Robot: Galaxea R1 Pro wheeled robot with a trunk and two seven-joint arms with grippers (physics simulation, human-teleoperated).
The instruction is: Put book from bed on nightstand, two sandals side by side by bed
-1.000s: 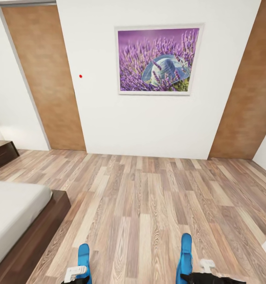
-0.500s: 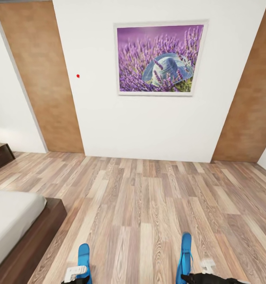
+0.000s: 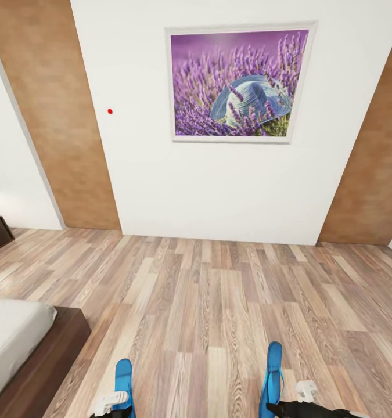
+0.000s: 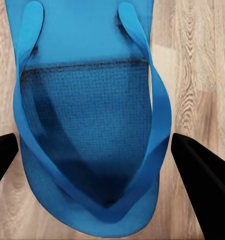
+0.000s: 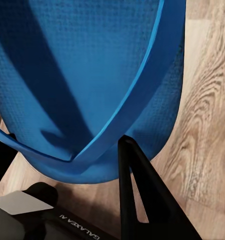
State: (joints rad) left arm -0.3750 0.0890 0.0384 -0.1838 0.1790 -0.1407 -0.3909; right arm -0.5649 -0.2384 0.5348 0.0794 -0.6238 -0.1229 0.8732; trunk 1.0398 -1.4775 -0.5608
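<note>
The floor (image 3: pixel 219 302) is pale wood planks with a wavy grain. Each blue sandal (image 4: pixel 87 115) looks rubbery, with tiny bumps on the sole and smooth straps. The bed (image 3: pixel 50 354) frame is dark wood, its mattress soft grey cloth

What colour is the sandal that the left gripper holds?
Bright blue, sole and straps alike; the sandal shows best in the left wrist view.

White wall (image 3: pixel 219 191), framed lavender picture (image 3: pixel 237 83), tan door (image 3: pixel 56 116), wood-plank floor (image 3: pixel 219 302)
</note>
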